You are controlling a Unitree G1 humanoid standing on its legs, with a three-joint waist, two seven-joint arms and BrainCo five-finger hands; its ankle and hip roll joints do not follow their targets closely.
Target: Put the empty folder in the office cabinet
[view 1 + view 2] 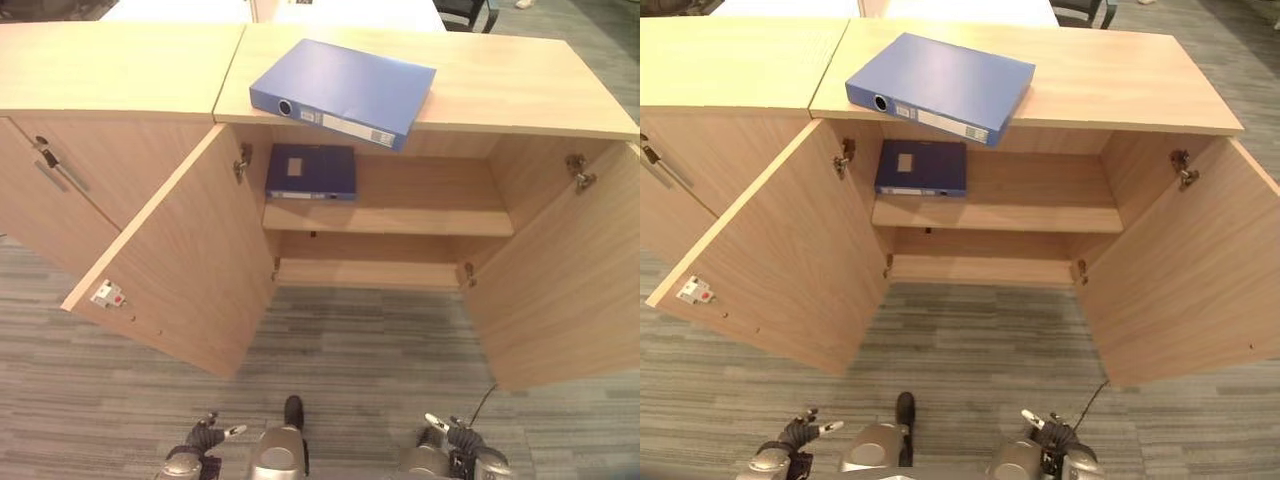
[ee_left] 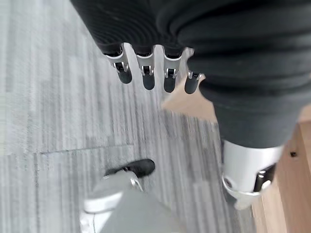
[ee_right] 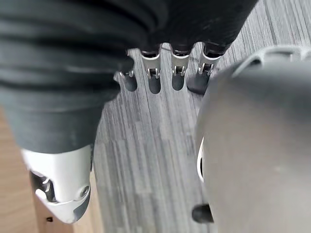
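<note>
With the blue folder (image 1: 345,90) lying on the cabinet top (image 1: 520,85), overhanging its front edge well beyond the slack, empty fingers of the left hand (image 1: 200,440) and right hand (image 1: 455,438), both should probably grip that overhang before lowering it onto the shelf (image 1: 420,220).

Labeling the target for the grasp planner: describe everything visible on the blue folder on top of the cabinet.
The blue folder is a box-type lever-arch file with a smooth, plastic-looking cover. It lies flat and closed on the wooden cabinet top, turned at an angle, its spine facing the robot. The spine carries a round finger hole near its left end and a pale label strip. Its near right corner overhangs the front edge, above the open compartment. Only the cabinet top touches it; neither hand is near.
</note>
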